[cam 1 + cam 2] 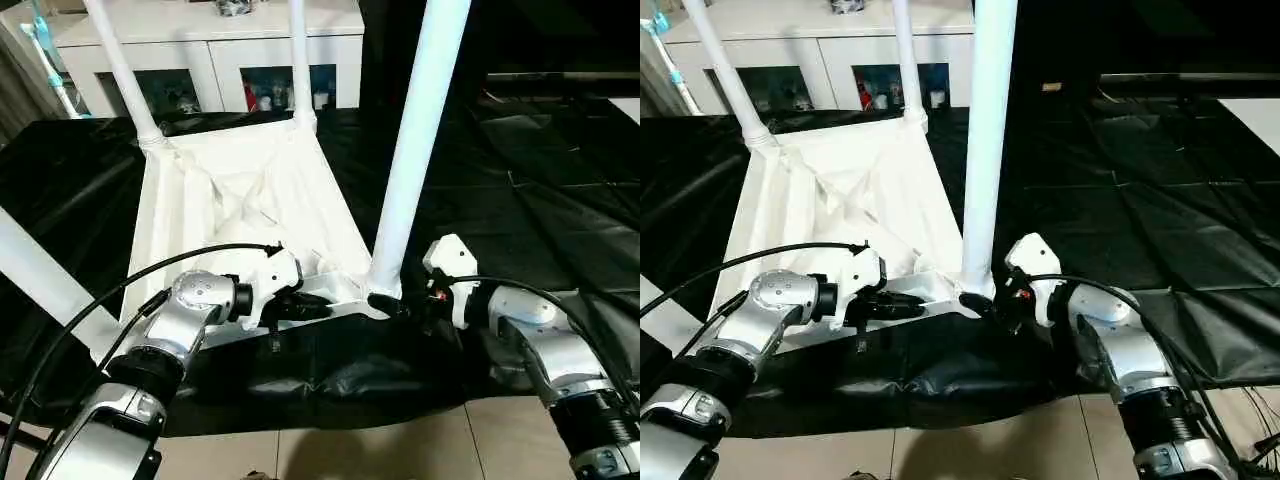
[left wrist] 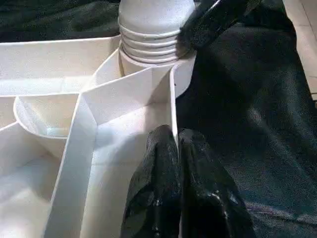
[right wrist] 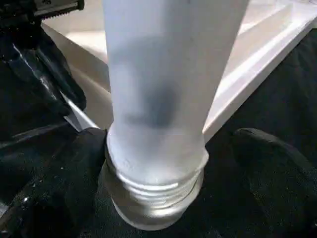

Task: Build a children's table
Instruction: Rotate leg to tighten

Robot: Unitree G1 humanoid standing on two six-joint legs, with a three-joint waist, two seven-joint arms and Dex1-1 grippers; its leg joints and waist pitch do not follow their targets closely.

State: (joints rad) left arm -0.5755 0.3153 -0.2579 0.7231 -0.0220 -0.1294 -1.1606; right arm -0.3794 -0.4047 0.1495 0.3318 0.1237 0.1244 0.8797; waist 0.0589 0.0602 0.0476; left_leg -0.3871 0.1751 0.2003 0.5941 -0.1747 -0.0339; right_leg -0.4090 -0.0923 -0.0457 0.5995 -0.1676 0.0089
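- The table top (image 1: 245, 205) lies upside down on the black-covered work table (image 1: 560, 180), raised rim up, in the middle of the head view.
- Legs stand in its far corners at 11 o'clock (image 1: 120, 70) and 12 o'clock (image 1: 300, 60); a fourth leg (image 1: 40, 285) slants in at 9 o'clock.
- The near-right leg (image 1: 415, 150) stands upright in its corner socket, thread rings showing above the socket in the wrist views, so it seems not fully screwed down.
- The left gripper (image 1: 300, 305) is pinched shut on the near rim, steadying the top.
- The right gripper (image 3: 168, 188) stands wide apart, one finger on each side of the leg's base, holding nothing.
- To do this well, it should close low on the leg, keep it upright, and twist until the rings vanish.
- The cabinet (image 1: 210, 50) behind holds small items behind glass, too small to name.
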